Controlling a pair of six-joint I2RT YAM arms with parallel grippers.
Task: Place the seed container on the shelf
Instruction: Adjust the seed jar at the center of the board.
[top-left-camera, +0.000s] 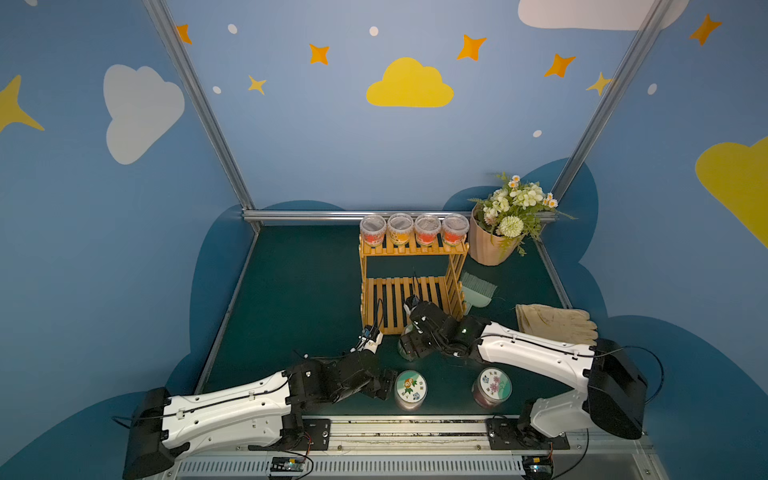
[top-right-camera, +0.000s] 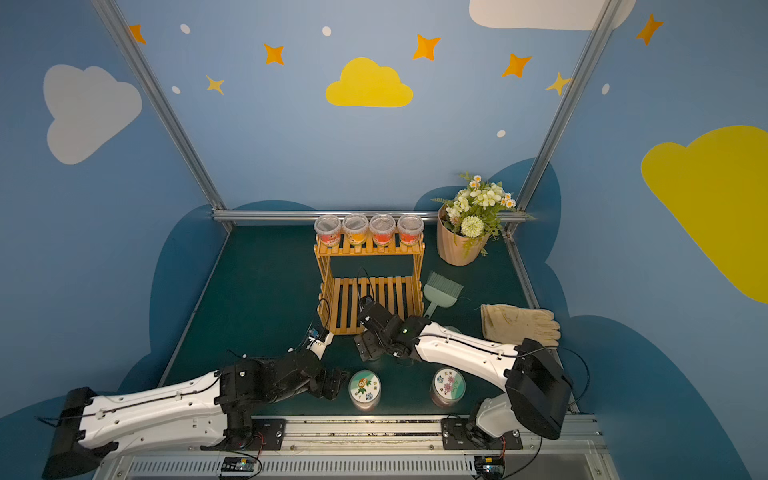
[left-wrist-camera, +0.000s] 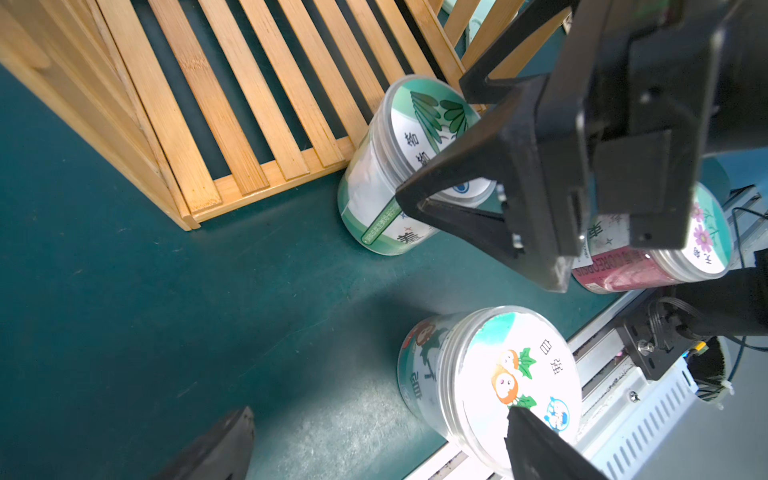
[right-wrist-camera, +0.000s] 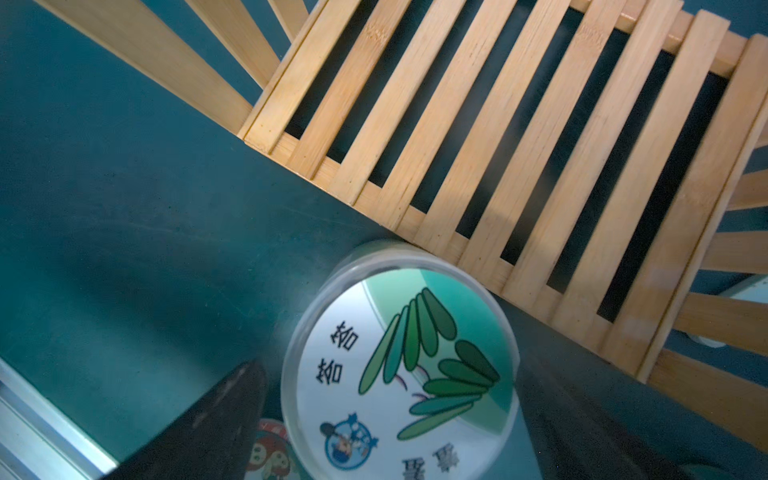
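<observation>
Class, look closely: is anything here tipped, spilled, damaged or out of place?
Nothing stands out. The clear green-leaf-labelled jar stands upright on the green mat at the front edge of the orange-tan slatted wooden shelf, lid on. The carrot-labelled jar and flower-labelled jar stand upright; nothing is spilled.

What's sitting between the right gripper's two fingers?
The green leaf-lid seed container, upright on the mat just in front of the shelf; the right wrist view shows it best.

Left arm (top-left-camera: 226, 409), right arm (top-left-camera: 536, 353) — white shells, black joints, thin black cables on top; black triangular fingers (left-wrist-camera: 453, 162).
</observation>
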